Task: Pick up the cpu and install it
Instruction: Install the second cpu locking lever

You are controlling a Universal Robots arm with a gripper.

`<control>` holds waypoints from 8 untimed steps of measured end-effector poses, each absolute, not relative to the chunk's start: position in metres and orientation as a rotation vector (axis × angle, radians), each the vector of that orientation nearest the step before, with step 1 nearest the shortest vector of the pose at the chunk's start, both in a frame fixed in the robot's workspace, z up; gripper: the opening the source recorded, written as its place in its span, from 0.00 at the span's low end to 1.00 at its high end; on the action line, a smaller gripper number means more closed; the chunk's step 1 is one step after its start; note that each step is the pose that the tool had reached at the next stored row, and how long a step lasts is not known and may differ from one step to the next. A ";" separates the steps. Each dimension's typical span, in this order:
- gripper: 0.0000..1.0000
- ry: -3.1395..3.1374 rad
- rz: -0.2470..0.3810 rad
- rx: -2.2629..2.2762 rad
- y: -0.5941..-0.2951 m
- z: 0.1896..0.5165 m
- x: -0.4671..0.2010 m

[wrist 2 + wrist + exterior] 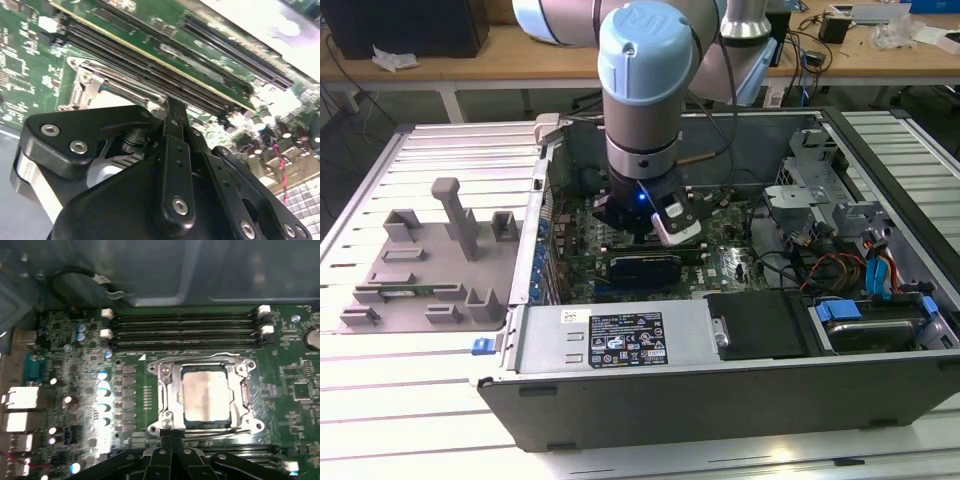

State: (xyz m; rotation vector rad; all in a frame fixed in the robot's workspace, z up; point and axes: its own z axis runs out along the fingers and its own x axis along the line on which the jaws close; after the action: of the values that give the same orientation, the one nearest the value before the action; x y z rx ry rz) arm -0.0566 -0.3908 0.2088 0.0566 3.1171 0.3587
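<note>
The gripper (167,452) hangs low over the green motherboard (75,390), just beside the metal socket frame (165,405). In the first wrist view its two black fingers (172,447) come together to a thin point with no gap showing, so it looks closed, and nothing is held between them. In the second wrist view the same dark gripper (172,112) points at the long black memory slots (150,67) and the edge of the socket frame (87,82).

The cpu (205,395) lies flat inside the socket frame. Its shiny silver top faces up. The frame goes all the way around it. The gripper tips sit near one edge of the frame and do not touch the cpu.

Four long memory slots (185,330) run in a row on the far side of the socket. More slots lie on the gripper's side. Small round silver parts (102,390) stand in a line on the board beside the socket.

In the exterior view the arm (645,90) reaches down into an open computer case (720,380) that lies on a table (410,400). A small blue light glows at the wrist. On the exterior view's left, a grey holder tray (430,270) with blocks and posts sits on the table, well apart from the gripper (640,235).
</note>
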 end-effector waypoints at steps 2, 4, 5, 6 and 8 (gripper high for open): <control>0.11 3.117 0.358 0.057 -0.387 0.209 -0.053; 0.11 3.117 0.358 0.058 -0.383 0.209 -0.049; 0.11 3.117 0.358 0.058 -0.382 0.209 -0.048; 0.11 3.117 0.357 0.059 -0.380 0.209 -0.046; 0.11 3.117 0.357 0.059 -0.376 0.209 -0.044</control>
State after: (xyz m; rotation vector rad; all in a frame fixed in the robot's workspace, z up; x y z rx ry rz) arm -0.0437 -0.3756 0.2094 0.0592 3.1173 0.3573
